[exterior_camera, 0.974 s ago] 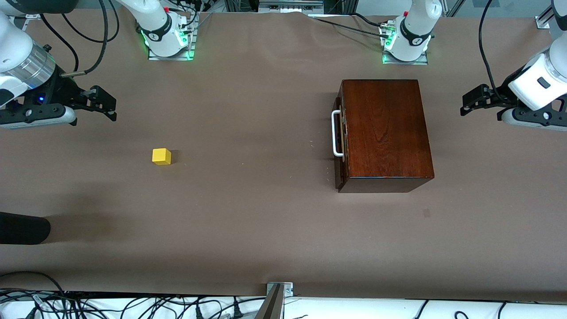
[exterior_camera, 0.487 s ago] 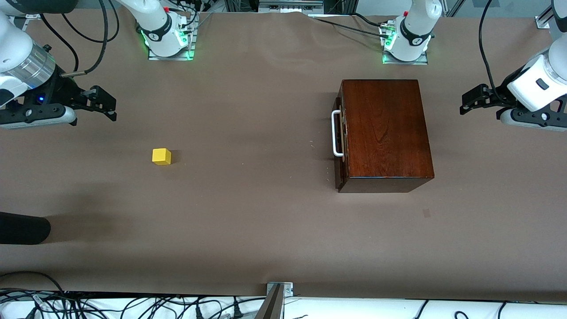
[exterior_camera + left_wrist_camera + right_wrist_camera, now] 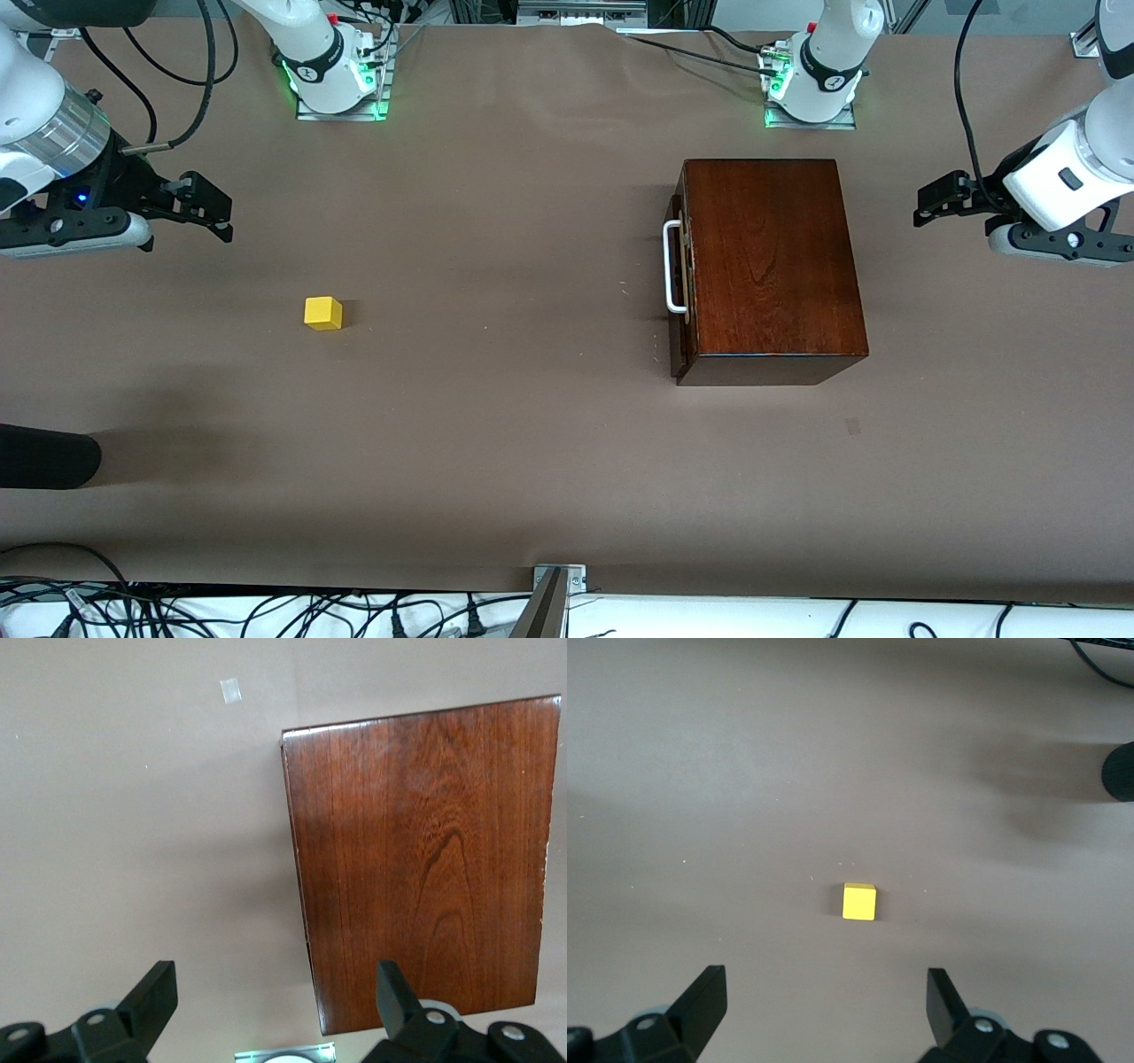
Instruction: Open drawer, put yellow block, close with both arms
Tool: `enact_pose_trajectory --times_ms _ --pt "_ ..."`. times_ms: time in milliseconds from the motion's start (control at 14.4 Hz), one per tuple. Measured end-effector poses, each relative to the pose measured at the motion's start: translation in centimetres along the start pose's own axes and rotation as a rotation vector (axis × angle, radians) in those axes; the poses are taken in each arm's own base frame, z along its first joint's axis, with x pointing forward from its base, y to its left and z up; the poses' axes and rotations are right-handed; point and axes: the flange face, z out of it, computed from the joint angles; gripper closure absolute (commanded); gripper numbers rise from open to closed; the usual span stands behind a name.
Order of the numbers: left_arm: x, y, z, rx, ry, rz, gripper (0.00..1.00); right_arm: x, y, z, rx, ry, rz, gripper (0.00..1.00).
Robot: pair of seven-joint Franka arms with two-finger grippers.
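Front view: glossy dark mahogany box (image 3: 771, 266) sits on the brown counter (image 3: 496, 399) toward the left arm's end. Its drawer (image 3: 680, 275), dark reddish-brown front with a white U-shaped bar handle (image 3: 671, 266), is fully shut and faces the middle of the counter, so the handle can be reached from the centre. Small bright yellow cube, the yellow block (image 3: 322, 313), lies alone toward the right arm's end, well apart from the box. Right gripper (image 3: 217, 213) hangs over the counter at its own end, fingers spread, holding nothing; this arm waits. Left gripper (image 3: 930, 202) hangs over the counter beside the box, at the side away from the handle, fingers spread and empty. Judgement: nothing of the task is done yet; each arm stands by the thing nearest it

Left wrist view: two black fingers (image 3: 151, 997) spread wide; the box top is ahead to the right, drawer front not visible

Right wrist view: fingers (image 3: 700, 1001) spread wide, yellow block ahead, roughly centred between them, on bare counter

Change from the earlier frames: left gripper has drifted slightly down and toward the box; right gripper, block and box are unmoved
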Motion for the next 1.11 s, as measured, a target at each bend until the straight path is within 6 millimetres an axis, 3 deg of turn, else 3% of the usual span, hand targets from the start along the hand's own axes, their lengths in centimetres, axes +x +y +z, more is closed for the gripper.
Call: enact_pose_trajectory --times_ms 348,557,696,835,974,1114 --pt "0.2 3.3 -0.1 0.007 -0.087 0.063 0.00 0.0 0.0 0.0 0.000 0.000 0.000 0.00" --pt "0.9 7.5 0.6 0.023 -0.098 0.128 0.00 0.0 0.0 0.0 0.000 0.000 0.000 0.00" --pt "1.1 12.8 1.3 0.046 -0.081 0.131 0.00 0.0 0.0 0.0 0.000 0.000 0.000 0.00" --pt "1.5 19.4 3.0 0.065 -0.038 0.109 0.00 0.0 0.1 0.0 0.000 0.000 0.001 0.00" --pt "1.5 25.8 5.6 0.082 -0.022 0.079 0.00 0.0 0.1 0.0 0.000 0.000 0.001 0.00" --pt "1.2 30.9 8.5 0.096 -0.013 0.038 0.00 0.0 0.1 0.0 0.000 0.000 0.001 0.00"
